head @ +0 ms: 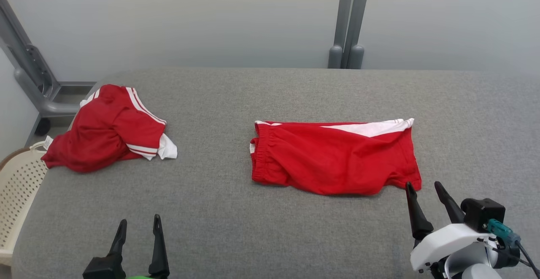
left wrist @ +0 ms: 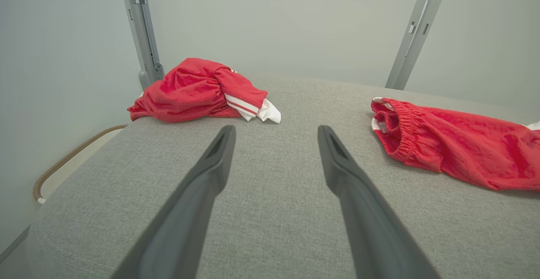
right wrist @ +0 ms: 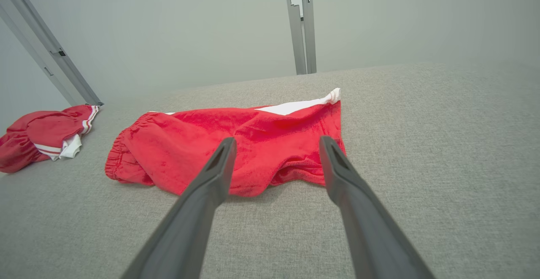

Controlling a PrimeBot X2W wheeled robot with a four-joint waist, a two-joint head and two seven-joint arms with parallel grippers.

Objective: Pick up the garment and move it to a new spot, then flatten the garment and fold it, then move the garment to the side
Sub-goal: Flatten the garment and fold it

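A pair of red shorts with a white side stripe, the garment (head: 333,156) (right wrist: 236,144) (left wrist: 460,144), lies spread on the grey table, waistband to the left. My right gripper (head: 423,185) (right wrist: 274,142) is open just off the shorts' near right corner, nothing between its fingers. At the table's front left my left gripper (head: 140,222) (left wrist: 276,131) also stands open and empty, well away from the shorts.
A second red garment with white stripes (head: 107,129) (left wrist: 198,91) (right wrist: 42,137) lies crumpled at the table's far left. A cream plastic basket (head: 19,190) stands beside the table's left edge. Grey metal posts (head: 348,21) rise behind the grey cushioned table (head: 219,211).
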